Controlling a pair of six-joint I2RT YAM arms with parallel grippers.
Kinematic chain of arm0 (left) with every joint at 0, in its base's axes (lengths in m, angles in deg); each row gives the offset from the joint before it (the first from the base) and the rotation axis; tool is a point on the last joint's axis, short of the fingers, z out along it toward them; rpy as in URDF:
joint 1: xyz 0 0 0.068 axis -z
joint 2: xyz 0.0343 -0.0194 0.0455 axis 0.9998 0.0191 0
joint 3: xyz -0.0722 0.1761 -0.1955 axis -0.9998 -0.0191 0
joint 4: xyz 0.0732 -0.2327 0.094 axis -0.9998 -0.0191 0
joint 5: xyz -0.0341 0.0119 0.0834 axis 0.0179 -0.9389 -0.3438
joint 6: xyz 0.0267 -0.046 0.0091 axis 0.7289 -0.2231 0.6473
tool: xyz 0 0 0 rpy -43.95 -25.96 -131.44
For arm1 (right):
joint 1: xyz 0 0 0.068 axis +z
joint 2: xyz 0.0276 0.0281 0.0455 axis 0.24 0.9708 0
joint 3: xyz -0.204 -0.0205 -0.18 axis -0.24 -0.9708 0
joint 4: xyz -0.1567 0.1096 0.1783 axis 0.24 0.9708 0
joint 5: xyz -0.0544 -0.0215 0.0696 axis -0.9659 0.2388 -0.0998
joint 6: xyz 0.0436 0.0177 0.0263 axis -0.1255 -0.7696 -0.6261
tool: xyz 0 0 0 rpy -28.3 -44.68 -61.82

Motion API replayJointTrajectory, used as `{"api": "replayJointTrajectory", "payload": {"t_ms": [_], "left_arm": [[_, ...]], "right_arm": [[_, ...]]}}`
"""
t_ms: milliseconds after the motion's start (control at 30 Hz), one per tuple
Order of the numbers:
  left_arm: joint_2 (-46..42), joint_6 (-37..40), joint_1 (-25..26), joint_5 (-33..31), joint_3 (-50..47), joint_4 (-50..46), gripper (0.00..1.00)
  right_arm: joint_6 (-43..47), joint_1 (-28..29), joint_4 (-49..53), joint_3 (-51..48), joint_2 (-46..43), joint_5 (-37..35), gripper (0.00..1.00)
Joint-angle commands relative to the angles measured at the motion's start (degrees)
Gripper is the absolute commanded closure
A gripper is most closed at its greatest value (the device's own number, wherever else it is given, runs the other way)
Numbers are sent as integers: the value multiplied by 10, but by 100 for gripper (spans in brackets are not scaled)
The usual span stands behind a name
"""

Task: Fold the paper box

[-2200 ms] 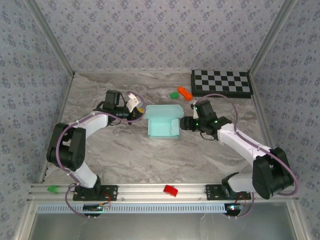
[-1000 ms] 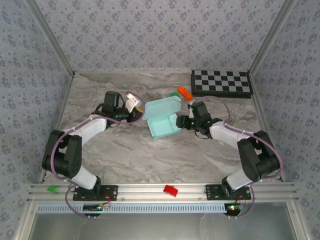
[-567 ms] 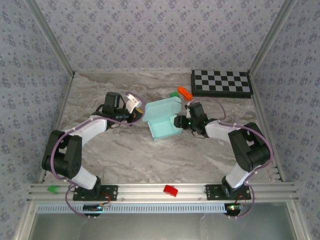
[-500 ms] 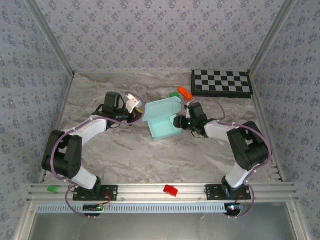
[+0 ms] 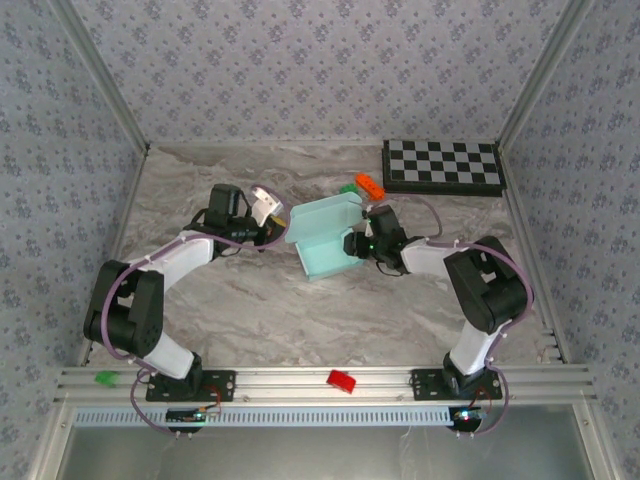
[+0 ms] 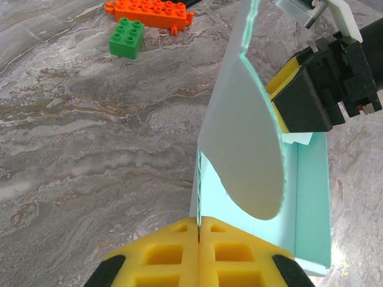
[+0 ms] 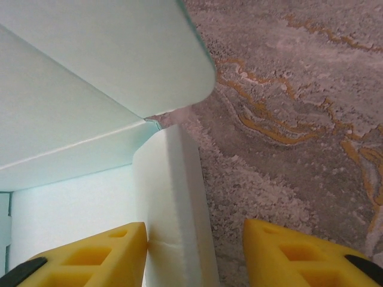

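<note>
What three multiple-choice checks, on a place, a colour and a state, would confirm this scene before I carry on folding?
1. The checkerboard lies: A) at the far right; B) at the near left; C) on the near rail.
2. The long brick beside the green brick is: A) blue; B) purple; C) orange.
3. The left gripper is: A) wide open; B) shut on the paper box's edge; C) resting on the checkerboard.
Answers: A, it sits back right; C, plainly orange; B, its pads pinch thin cardboard.
</note>
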Motion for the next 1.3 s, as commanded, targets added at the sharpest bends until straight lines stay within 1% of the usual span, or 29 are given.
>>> {"api": "replayJointTrajectory", "payload": {"t_ms": [0,100,300,500,600,1067,1167,1267], "left_arm": [[-3,-5,-2,18,2,3,100],[-3,-5,-3,20,3,2,100],[2,-5,-7,26,9,-2,100],[15,-7,-9,35,25,-15,100],[20,-12,-11,36,28,-15,100],[30,-3,-11,48,47,-28,100],[30,-1,-11,47,48,-29,100],[30,0,-13,45,49,-31,100]], "right_arm": [[7,5,14,17,15,-29,56],[10,9,26,21,18,-52,61],[18,20,49,27,19,-97,66],[22,24,64,39,31,-110,74],[22,27,71,46,36,-118,81],[27,35,107,79,60,-137,75],[25,35,121,86,65,-147,75],[18,35,135,91,67,-167,79]]}}
